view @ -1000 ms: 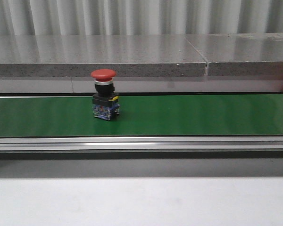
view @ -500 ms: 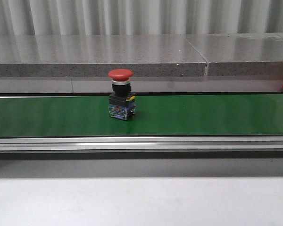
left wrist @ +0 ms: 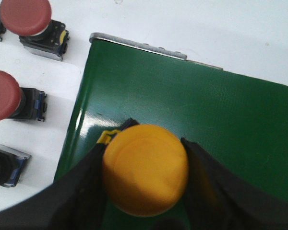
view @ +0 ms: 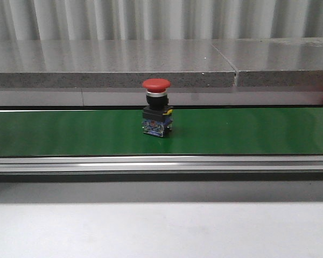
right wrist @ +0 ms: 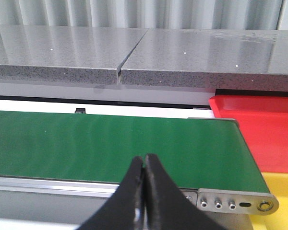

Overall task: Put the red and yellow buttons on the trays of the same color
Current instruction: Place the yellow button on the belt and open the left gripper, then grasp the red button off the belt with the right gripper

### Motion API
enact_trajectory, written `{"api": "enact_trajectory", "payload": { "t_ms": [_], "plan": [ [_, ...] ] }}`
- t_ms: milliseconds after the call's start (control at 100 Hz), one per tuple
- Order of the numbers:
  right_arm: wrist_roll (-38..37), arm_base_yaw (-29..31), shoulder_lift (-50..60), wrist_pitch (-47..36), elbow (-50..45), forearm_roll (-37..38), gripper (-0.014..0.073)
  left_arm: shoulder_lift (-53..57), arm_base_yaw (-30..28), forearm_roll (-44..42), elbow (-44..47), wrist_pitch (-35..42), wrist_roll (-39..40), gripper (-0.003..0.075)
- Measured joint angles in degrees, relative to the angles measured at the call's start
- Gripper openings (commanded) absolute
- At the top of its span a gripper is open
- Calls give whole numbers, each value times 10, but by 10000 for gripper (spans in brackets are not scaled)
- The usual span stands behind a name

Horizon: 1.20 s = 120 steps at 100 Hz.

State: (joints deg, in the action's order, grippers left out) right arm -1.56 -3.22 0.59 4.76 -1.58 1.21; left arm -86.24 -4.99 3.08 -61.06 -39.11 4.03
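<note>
A red button [view: 156, 107] stands upright on the green belt [view: 247, 131] near the middle of the front view. In the left wrist view my left gripper [left wrist: 145, 165] is partly open around a yellow button [left wrist: 145, 168] over the belt's end [left wrist: 182, 100]. My right gripper [right wrist: 144, 165] is shut and empty, over the belt's near edge close to its other end. A red tray [right wrist: 264, 134] and a yellow tray [right wrist: 283, 196] lie just past that end. Neither gripper shows in the front view.
Two red buttons [left wrist: 26, 19] [left wrist: 5, 96] and another, partly cut-off button [left wrist: 2, 165] lie on the white table beside the belt's end in the left wrist view. A grey stone ledge [view: 151, 64] runs behind the belt. A metal rail [view: 161, 164] lines its front.
The red button has travelled to the right along the belt, from left of centre to about the middle of the front view.
</note>
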Motion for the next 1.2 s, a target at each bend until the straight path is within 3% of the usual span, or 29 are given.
{"api": "enact_trajectory", "payload": {
  "t_ms": [60,130,410,720,940,1200],
  "plan": [
    [0,0,0,0,0,0,-67,0,0,2,0,-2,-3,621],
    [0,0,0,0,0,0,-67,0,0,4,0,-5,-4,675],
    [0,0,0,0,0,0,-67,15,5,5,0,5,-25,669],
    [0,0,0,0,0,0,-67,159,59,5,8,79,-34,669],
    [0,0,0,0,0,0,-67,304,98,2,82,110,-37,669],
    [0,0,0,0,0,0,-67,488,102,-40,213,122,-37,654]
  ]
}}
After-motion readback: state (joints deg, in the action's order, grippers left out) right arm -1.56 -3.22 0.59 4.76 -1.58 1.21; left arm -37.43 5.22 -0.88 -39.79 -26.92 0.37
